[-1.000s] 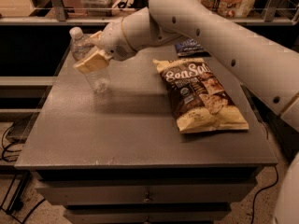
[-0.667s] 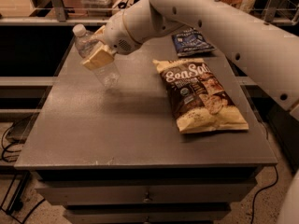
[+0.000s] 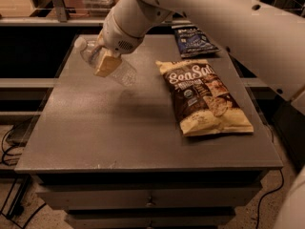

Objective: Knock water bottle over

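Clerk: Item one, gripper (image 3: 104, 61). Location?

Checker: Upper left of the frame, over the far left part of the tabletop (image 3: 109, 128). It sits at the end of a white arm (image 3: 214, 18) that comes in from the upper right corner.

Clerk: State of the fingers?

Checker: Clenched on the bottle (image 3: 124, 73). One tan finger (image 3: 107, 67) lies across its near side, about mid-body. The other is hidden behind it.

Clerk: Item two, bottle. Description and position?

Checker: Clear plastic, white cap (image 3: 80, 43). Steeply tilted, with the cap toward the upper left and the base toward the lower right. A dim shadow lies on the tabletop under the base. Whether the base touches the surface, cannot tell.

Clerk: Item three?

Checker: Chip bag (image 3: 205, 97), tan and brown, lettered "Sea Salt". It lies flat right of centre, long side running from upper middle to lower right, well apart from the bottle.

Clerk: Item four?

Checker: Blue bag (image 3: 194, 38), flat, at the far edge of the tabletop in the upper middle, just beyond the chip bag's top end and partly under the arm.

Clerk: Furniture and fittings?

Checker: Tabletop, grey, rectangular, filling most of the frame. Drawers (image 3: 147, 199) are under its front edge, lower middle. Cables (image 3: 9, 142) lie on the floor at the lower left.
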You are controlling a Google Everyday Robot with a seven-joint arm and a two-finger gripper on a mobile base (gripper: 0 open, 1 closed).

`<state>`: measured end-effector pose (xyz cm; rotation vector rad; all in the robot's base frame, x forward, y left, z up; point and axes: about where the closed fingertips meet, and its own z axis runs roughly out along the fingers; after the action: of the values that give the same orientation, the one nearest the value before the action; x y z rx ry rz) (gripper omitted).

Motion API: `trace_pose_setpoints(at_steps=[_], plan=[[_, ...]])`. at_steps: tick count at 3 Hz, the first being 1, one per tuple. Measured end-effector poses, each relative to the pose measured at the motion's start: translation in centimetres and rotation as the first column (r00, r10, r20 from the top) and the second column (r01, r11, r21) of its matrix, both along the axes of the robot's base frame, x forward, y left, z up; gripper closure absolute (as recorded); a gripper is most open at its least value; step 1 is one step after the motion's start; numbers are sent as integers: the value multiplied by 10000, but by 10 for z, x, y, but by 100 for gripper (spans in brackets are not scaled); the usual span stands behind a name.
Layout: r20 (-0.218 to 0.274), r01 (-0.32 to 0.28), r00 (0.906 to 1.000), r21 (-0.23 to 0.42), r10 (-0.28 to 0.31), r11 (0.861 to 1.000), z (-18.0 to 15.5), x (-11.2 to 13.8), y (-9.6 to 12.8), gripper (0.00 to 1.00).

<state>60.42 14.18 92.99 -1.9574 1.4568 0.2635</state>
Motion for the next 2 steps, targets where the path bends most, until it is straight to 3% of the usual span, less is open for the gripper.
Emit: trace_pose_setpoints(at_steps=[1, 2], plan=[[62, -283, 9995, -1382, 294, 9900, -24, -10, 0, 82], [-136, -538, 9985, -2123, 521, 9757, -44, -22, 2, 59]])
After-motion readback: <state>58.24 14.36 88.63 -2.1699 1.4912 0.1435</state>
